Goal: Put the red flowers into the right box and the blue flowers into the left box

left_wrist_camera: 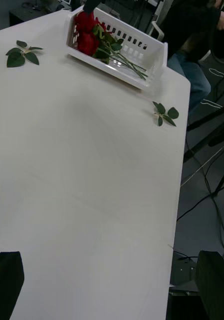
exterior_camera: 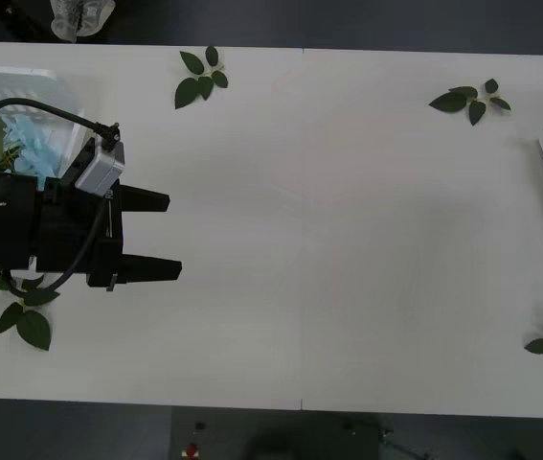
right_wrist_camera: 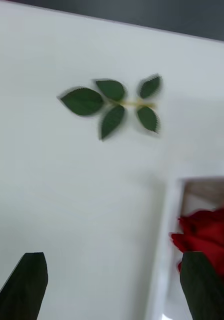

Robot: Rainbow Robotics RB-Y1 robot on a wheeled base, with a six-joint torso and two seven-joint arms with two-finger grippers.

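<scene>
Empty and spread wide, the left gripper hovers over the table just beside the left box, where blue flowers lie sorted. Right gripper, likewise parted and empty, hangs beside the right box holding the red flowers. From the left wrist, that far box keeps roses together, stems inside.

Front view: we look straight down on the table.
Left wrist view: faces across toward the far right box.
Right wrist view: close above that box's rim.
Shared: right box.
</scene>
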